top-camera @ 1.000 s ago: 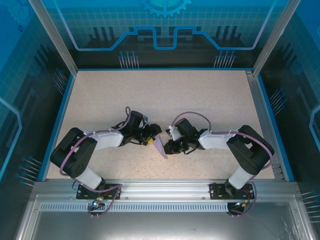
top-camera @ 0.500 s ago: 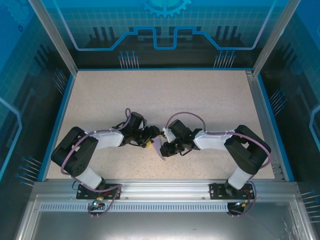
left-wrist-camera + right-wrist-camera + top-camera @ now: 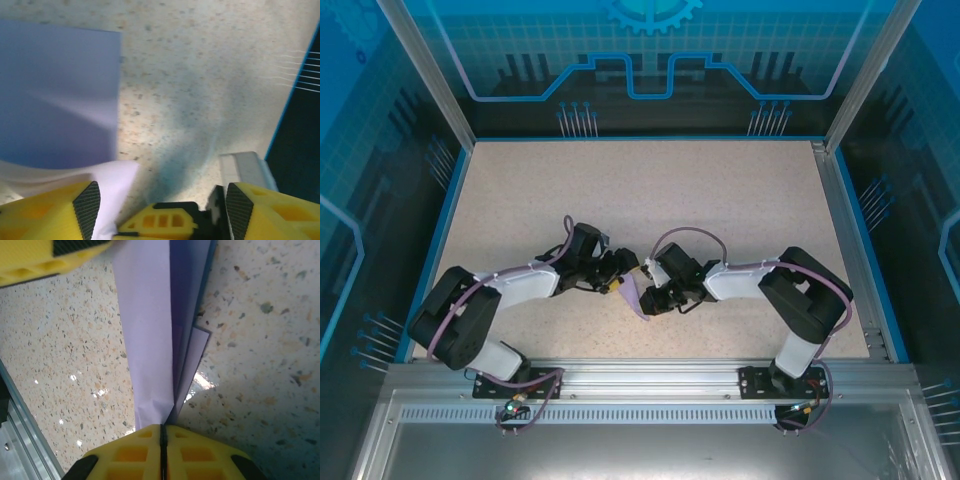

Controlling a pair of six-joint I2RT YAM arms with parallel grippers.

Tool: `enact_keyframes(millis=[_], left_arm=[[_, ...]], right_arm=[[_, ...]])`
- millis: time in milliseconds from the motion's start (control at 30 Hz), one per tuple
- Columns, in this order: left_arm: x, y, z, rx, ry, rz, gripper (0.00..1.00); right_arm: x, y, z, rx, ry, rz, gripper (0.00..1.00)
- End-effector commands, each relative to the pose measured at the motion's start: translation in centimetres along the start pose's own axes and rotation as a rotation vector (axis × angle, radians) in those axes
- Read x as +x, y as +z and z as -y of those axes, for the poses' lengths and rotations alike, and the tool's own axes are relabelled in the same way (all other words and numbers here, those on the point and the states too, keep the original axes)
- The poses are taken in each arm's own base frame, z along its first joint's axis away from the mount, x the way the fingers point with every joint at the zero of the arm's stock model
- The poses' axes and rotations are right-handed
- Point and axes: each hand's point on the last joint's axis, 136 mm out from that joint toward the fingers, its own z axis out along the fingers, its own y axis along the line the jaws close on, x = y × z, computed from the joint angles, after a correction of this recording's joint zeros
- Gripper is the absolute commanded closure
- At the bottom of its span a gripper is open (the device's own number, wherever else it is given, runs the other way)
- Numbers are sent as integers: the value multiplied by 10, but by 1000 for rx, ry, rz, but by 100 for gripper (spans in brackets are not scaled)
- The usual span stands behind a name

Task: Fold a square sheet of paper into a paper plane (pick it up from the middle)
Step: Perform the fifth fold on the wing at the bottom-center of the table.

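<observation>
The right gripper (image 3: 161, 434) is clamped shut on one end of the folded lavender paper (image 3: 150, 325), yellow fingers pressed flat together, with the layers fanning out from them over the speckled table (image 3: 740, 200). From above, the paper sits near the middle of the table's near half, between the two grippers. The left gripper (image 3: 160, 200), just left of it, has its jaws spread wide. A pale flap curls by one finger (image 3: 85, 202), possibly touching it.
</observation>
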Motion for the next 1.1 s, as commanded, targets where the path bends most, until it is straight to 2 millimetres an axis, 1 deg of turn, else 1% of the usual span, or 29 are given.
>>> enact_keyframes(millis=[0,100,167,367,400,467,533,600,667,833,900,967,1000,1067], left_arm=[[1,-6,18,74,49,0,27],[0,-5,26,99,65,-8,27],[0,-3,24,84,58,-14,27],[-3,10,-2,0,-9,-13,28],[-4,12,-5,-10,-21,-6,30],[-8,13,-11,-29,-43,9,36],[-9,14,-13,-37,-49,19,44],[-11,14,-15,-48,-53,25,47],[-13,15,-17,-57,-59,30,55],[-15,16,-21,-75,-72,31,65],[-15,18,-26,-92,-81,29,66],[-14,18,-39,-139,-106,27,68],[-14,19,-43,-153,-112,24,72],[-13,18,-54,-179,-133,30,74]], right_arm=[[27,9,12,41,28,-82,91],[27,10,11,37,29,-82,91],[26,10,11,38,28,-78,91],[23,8,10,30,35,-55,90],[23,7,10,30,37,-51,90],[24,7,10,27,40,-45,90],[23,6,11,33,42,-42,90],[24,6,12,37,42,-42,90],[24,6,12,37,42,-41,90],[24,6,12,40,46,-34,90],[22,4,10,34,44,-24,90],[21,2,7,20,38,-16,89],[20,1,6,17,37,-13,89],[19,-1,2,3,26,-5,88]])
